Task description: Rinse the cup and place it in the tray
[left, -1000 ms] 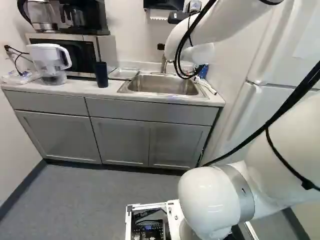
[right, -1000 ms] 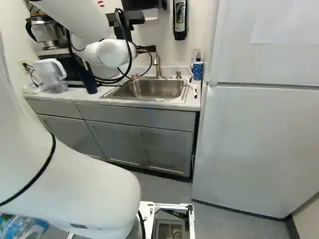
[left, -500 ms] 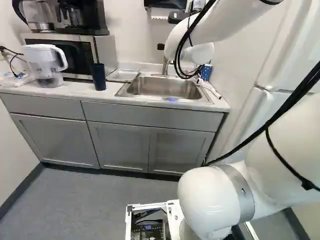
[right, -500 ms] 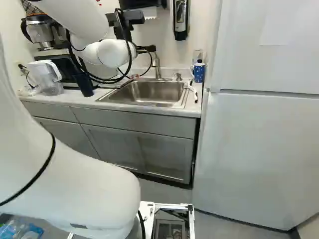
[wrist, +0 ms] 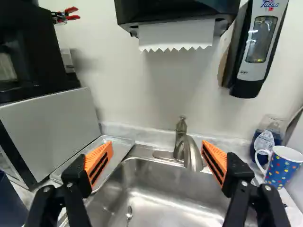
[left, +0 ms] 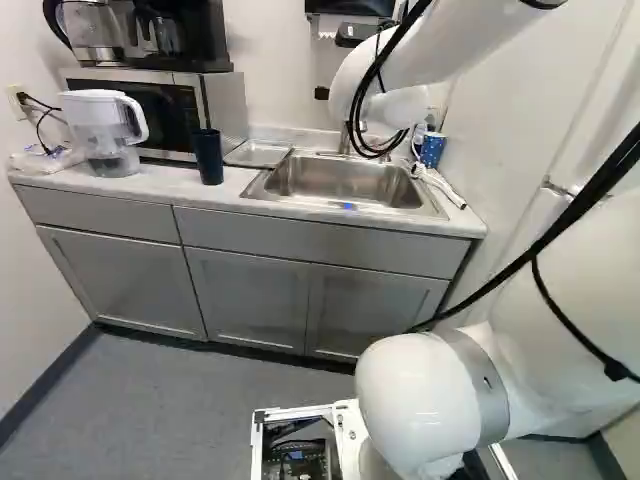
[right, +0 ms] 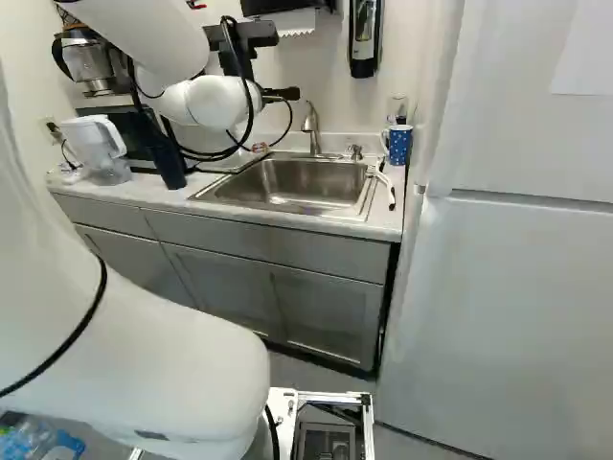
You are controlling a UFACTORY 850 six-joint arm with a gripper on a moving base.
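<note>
The black two-fingered gripper (right: 285, 94) faces the stainless-steel sink (wrist: 165, 187) with its fingers spread wide — the white-handled, dotted blue mug (wrist: 282, 166) outside them to the right, the dark-blue cylindrical tumbler (left: 208, 158) to the left.

Print noted from my wrist view. Tall white-and-black plastic soap dispenser (wrist: 251, 66) on the wall, above the back edge of the pale counter (right: 385, 230), near its right-hand back corner in the right base view: blue lettering (wrist: 270, 4) with a small red mark, on the white front above the clear window. Lower on that same front, beneath the window, I see a short dark line of print (wrist: 244, 72), too small for me to make out. On the counter, by that back corner, just beside a dotted blue mug with a white handle: clear bottle of dark blue liquid (wrist: 277, 136), bearing a pale label (wrist: 263, 141). Its print is too fine for me to read.
</note>
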